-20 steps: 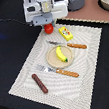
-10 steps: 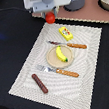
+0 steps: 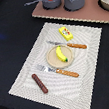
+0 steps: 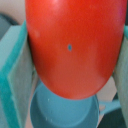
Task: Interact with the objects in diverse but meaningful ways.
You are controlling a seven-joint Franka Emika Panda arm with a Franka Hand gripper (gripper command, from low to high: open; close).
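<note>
My fingers (image 4: pixel 70 50) are clamped on the red tomato (image 4: pixel 75 45), hanging over the grey pot (image 4: pixel 65 112); it's round and smooth, so a loosened squeeze could bounce it off the rim.

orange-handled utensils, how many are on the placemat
2: a knife lying beside the plate on its far side, and a fork beside it on the near side. None look hidden.

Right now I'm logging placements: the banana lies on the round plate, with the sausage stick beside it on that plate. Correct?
Not quite. The banana does lie on the round plate, but the exterior view shows the sausage stick off the plate, on the placemat.
</note>
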